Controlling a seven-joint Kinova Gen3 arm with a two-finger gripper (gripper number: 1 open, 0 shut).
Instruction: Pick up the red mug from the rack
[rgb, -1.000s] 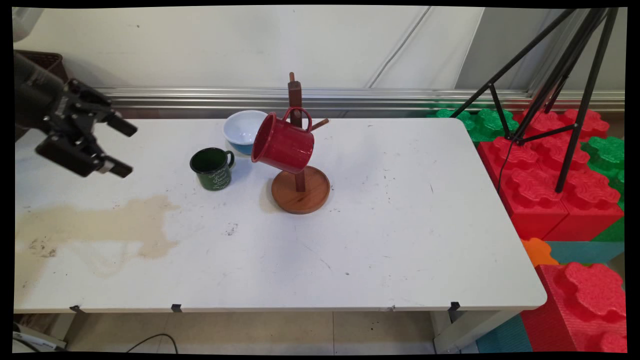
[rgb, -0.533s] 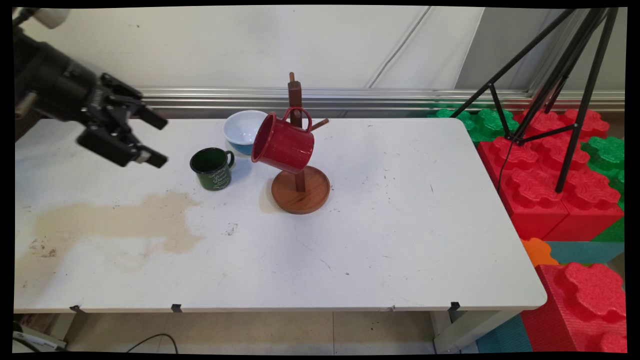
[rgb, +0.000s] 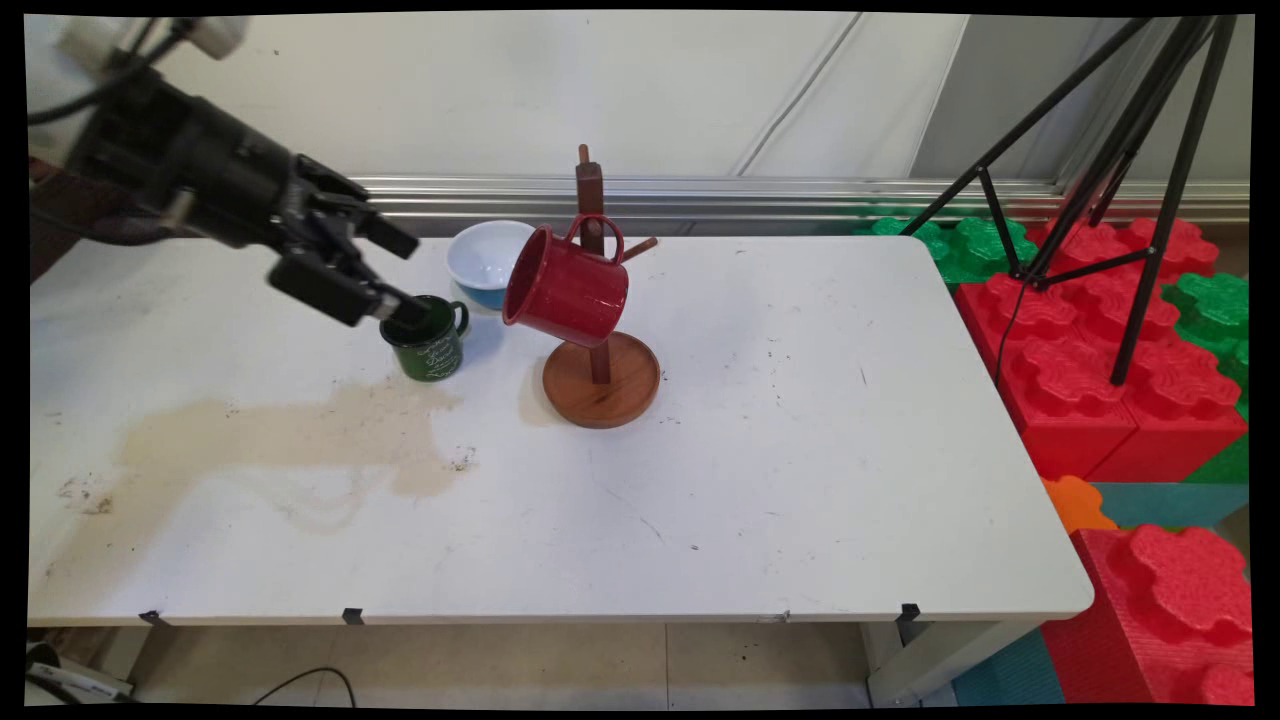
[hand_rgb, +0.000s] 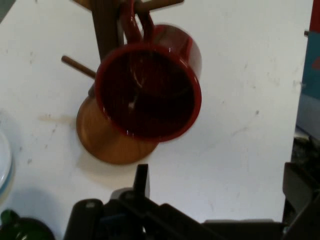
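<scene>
Main view showing black two-finger gripper (rgb: 400, 272) hanging with fingers spread apart, nothing between them, lower fingertip (rgb: 408, 310) lying over rim of small dark green enamel mug (rgb: 427, 338); contact not clear. Green mug standing upright on scuffed white table (rgb: 760, 470), handle turned toward glossy red enamel mug (rgb: 565, 285). Red mug hanging by its looped handle from a peg of the brown wooden mug tree (rgb: 598, 330), tilting with open mouth facing the gripper. Tree consisting of a square post, thin round pegs and a round dished base. White bowl with blue outside (rgb: 487, 260) sitting just behind the green mug, beside the tree. Hand view looking straight into red mug's dark round mouth (hand_rgb: 147, 92), wooden base (hand_rgb: 112, 137) showing behind it.
</scene>
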